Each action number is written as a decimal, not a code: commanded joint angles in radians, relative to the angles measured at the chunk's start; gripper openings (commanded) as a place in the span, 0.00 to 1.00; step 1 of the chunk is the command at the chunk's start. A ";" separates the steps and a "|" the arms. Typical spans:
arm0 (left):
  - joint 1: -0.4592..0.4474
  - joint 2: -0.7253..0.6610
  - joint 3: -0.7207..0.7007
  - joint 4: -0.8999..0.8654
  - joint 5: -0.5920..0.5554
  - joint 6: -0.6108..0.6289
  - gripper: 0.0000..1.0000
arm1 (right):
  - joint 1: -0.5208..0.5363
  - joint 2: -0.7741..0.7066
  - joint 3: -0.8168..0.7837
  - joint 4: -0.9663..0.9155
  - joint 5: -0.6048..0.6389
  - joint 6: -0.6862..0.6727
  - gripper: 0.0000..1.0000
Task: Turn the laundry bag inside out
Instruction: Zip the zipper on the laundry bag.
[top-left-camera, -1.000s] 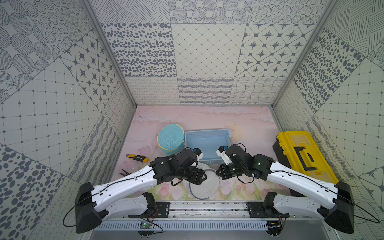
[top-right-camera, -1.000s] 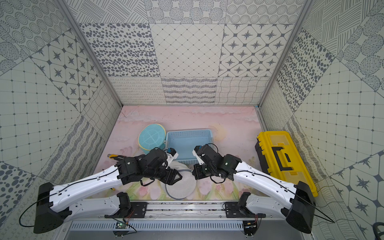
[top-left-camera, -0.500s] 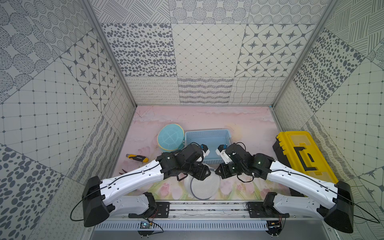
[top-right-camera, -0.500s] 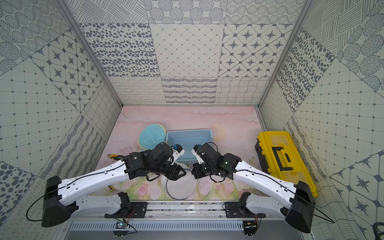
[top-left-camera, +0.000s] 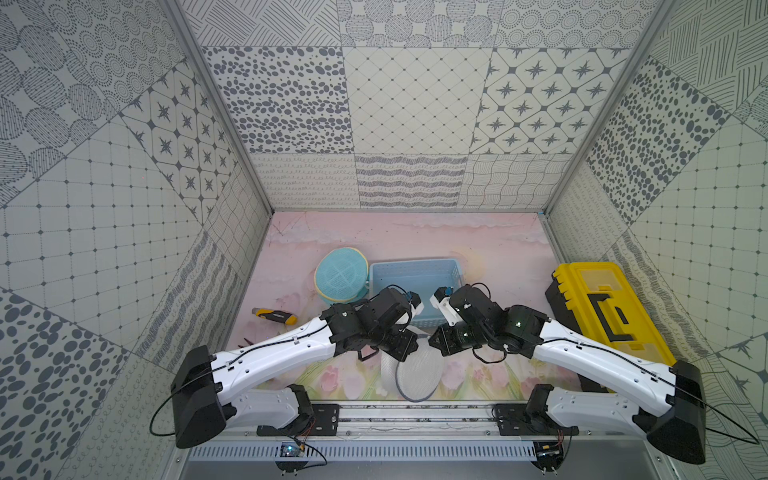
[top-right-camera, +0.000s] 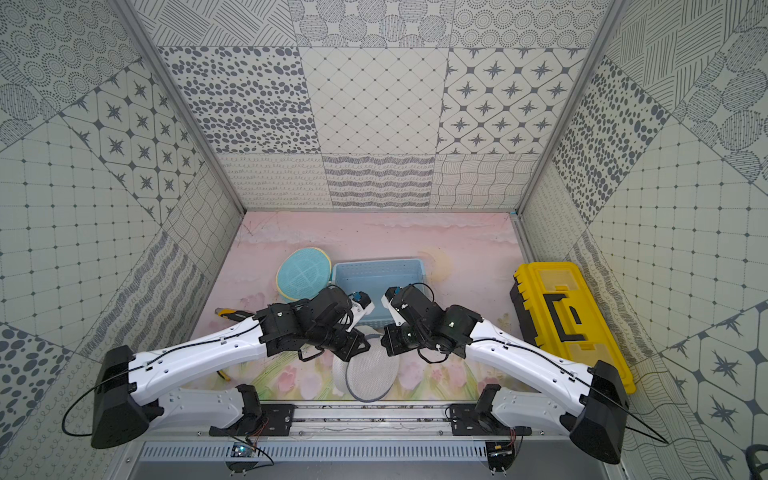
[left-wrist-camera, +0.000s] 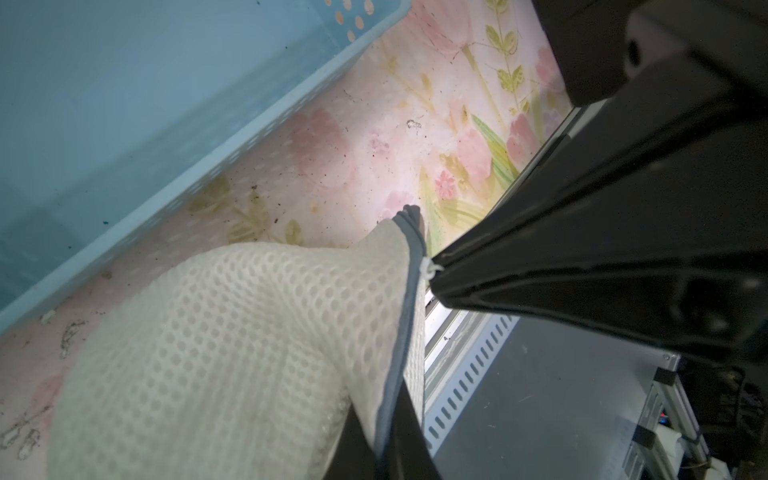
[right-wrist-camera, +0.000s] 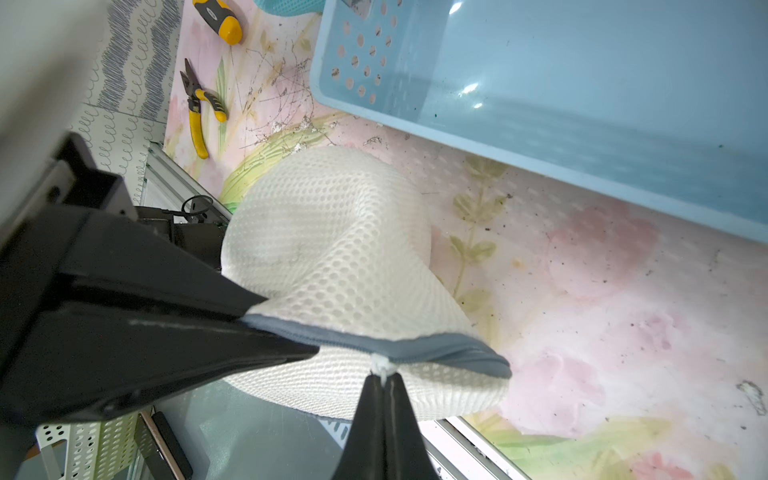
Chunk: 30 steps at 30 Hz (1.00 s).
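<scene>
1. A blue basket (top-left-camera: 415, 267) stands just behind the bag; a yellow toolbox (top-left-camera: 602, 307) lies at the tabletop's (top-left-camera: 374, 237) right edge.
2. The laundry bag (top-left-camera: 415, 370) lies mid-front, long axis front-to-back, with its grey rim (right-wrist-camera: 415, 347) raised.
3. The left gripper (left-wrist-camera: 388, 440) and right gripper (right-wrist-camera: 380, 386) are clamped tight on that rim.

A: Bag status?
B: Laundry bag (top-left-camera: 415, 370) (right-wrist-camera: 332, 232): white mesh, roundish, w/ grey trim (right-wrist-camera: 415, 347) along the edge. Front-centre of table (top-left-camera: 374, 237), just in front of the blue basket (top-left-camera: 415, 276), not touching it.
A: Flat?
B: No. Trim edge on the basket side is lifted & pinched thin, mesh humped below it. Small white knot (right-wrist-camera: 380, 365) on the trim. Inside-out or not: can't tell.
</scene>
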 joint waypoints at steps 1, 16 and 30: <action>0.000 -0.008 -0.006 0.049 0.014 0.008 0.00 | 0.000 -0.008 -0.013 0.018 0.031 0.020 0.00; 0.001 -0.105 -0.054 0.043 -0.027 -0.022 0.00 | -0.102 -0.062 -0.164 0.016 0.022 0.043 0.00; 0.023 -0.159 -0.068 -0.131 -0.002 -0.061 0.63 | -0.096 -0.046 -0.091 -0.001 -0.069 -0.010 0.00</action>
